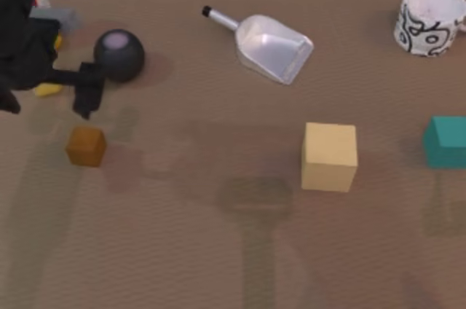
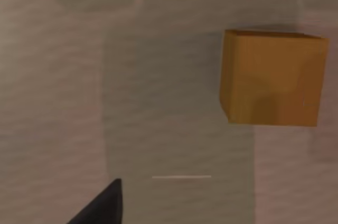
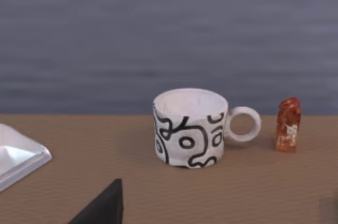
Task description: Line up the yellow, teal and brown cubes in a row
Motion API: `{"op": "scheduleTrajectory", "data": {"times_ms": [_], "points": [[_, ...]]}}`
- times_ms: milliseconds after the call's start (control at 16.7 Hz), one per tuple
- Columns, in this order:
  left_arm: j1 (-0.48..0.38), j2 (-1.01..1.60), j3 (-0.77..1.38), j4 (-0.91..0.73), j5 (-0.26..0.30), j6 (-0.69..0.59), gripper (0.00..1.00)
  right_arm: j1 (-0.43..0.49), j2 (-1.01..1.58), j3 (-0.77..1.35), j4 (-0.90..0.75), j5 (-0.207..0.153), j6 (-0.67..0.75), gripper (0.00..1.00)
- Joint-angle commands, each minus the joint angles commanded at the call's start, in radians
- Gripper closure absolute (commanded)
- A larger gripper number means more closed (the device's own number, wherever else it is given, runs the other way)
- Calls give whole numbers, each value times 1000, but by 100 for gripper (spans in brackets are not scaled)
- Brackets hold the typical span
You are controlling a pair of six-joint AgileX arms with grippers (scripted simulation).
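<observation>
**Three cubes on the table, left gripper above the smallest**

Three plain matte cubes rest on the brown woven-textured table (image 1: 218,251), well apart from one another. Listed by size:

1. Pale cream-yellow cube (image 1: 330,156): right of centre.
2. Teal cube (image 1: 445,141): at the right edge of the top view, partly cut off by it.
3. Orange-brown cube (image 1: 87,146): at the left side. Nothing touches it.

The black left gripper (image 1: 89,90) hangs just behind the orange-brown cube (image 2: 272,78). It holds nothing; how far its fingers are spread cannot be told. The right gripper is outside the top view, and its opening cannot be told either.

Other items, along the far edge:

- Silver metal scoop (image 1: 273,47) with a dark handle tip.
- White mug with black squiggle pattern (image 1: 429,19), at the far right corner.
- Dark grey sphere (image 1: 119,55), beside the left gripper.
- Small orange-red upright block (image 3: 288,124), near the mug's handle.
</observation>
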Motion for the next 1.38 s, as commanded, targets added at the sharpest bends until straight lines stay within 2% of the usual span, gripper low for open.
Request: {"op": "scheduleTrajectory", "data": {"times_ms": [300, 720, 1200, 1380], "points": [[-16, 222, 186, -110, 1, 1, 0, 0, 0, 0, 0, 0, 0, 0], [-12, 240, 200, -115, 1, 1, 0, 0, 0, 0, 0, 0, 0, 0], [-16, 355, 53, 152, 3, 4, 0, 0, 0, 0, 0, 0, 0, 0], [-16, 371, 34, 181, 3, 4, 0, 0, 0, 0, 0, 0, 0, 0]]}}
